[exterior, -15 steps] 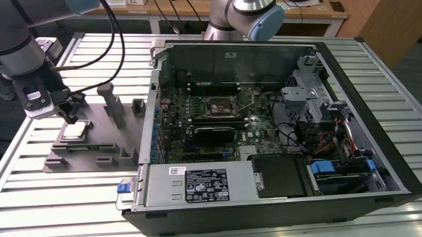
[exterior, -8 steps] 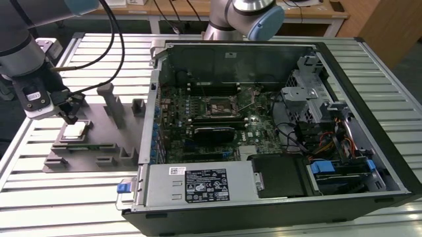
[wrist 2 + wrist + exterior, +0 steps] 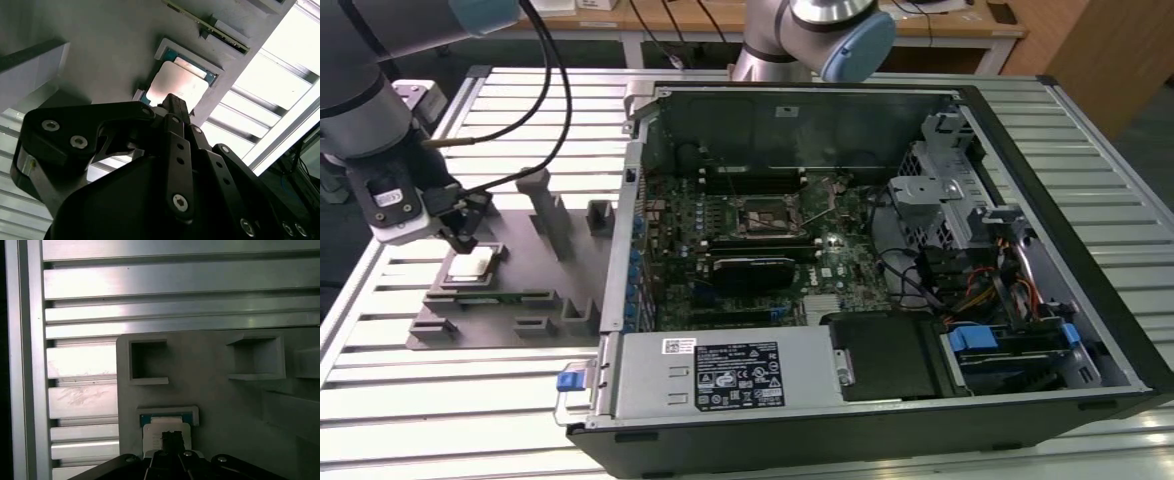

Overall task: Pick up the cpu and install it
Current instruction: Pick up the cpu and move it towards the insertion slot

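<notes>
second wrist view: the cpu (image 3: pixel 186 84) lies flat, plate up, beneath the gripper (image 3: pixel 172 101), claw pinched narrow.

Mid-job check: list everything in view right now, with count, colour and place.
Small square cpu chip with silvery metal top: one, silver-grey, seated in the fixture.
Grey plastic fixture with upright blocks: one, grey, on the table, exterior view's left of the case.
Open black metal computer case: one, black and silver, mid-table.
Green motherboard: one, green, inside the case.
Slatted aluminium table: one, silver, under everything.
Robot arm's black gripper: one, black, directly over the cpu chip.
</notes>
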Controlling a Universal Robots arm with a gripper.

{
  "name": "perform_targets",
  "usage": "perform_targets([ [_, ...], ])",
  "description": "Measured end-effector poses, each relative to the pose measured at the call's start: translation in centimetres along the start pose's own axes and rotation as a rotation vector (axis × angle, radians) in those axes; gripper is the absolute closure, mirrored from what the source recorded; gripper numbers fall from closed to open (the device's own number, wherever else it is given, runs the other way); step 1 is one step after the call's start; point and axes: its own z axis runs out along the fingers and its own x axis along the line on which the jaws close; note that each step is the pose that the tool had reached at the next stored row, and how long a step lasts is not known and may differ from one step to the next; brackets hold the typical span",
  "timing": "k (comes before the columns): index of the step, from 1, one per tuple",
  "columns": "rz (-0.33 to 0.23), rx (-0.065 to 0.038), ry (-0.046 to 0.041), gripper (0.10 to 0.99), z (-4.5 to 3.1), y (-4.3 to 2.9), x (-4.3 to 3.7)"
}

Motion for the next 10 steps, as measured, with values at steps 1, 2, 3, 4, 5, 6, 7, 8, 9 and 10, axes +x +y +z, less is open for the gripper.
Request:
perform_targets([
  [1, 0.000, 0.000, 0.0000, 0.980, 0.09, 0.00, 0.02],
  [2, 0.000, 0.000, 0.0000, 0.980, 0.18, -0.01, 0.04],
  [3, 0.000, 0.000, 0.0000, 0.980, 0.26, -0.01, 0.06],
  [4, 0.000, 0.000, -0.0001, 0.980, 0.36, -0.02, 0.09],
  [5, 0.000, 0.000, -0.0001, 0.980, 0.46, -0.02, 0.11],
  [6, 0.000, 0.000, -0.0001, 0.980, 0.57, -0.03, 0.13],
  [7, 0.000, 0.000, 0.0000, 0.980, 0.66, -0.04, 0.18],
  [8, 0.000, 0.000, 0.0001, 0.980, 0.72, -0.04, 0.28],
  [9, 0.000, 0.000, -0.0001, 0.980, 0.78, -0.05, 0.38],
  [10, 0.000, 0.000, -0.0001, 0.980, 0.83, -0.07, 0.46],
])
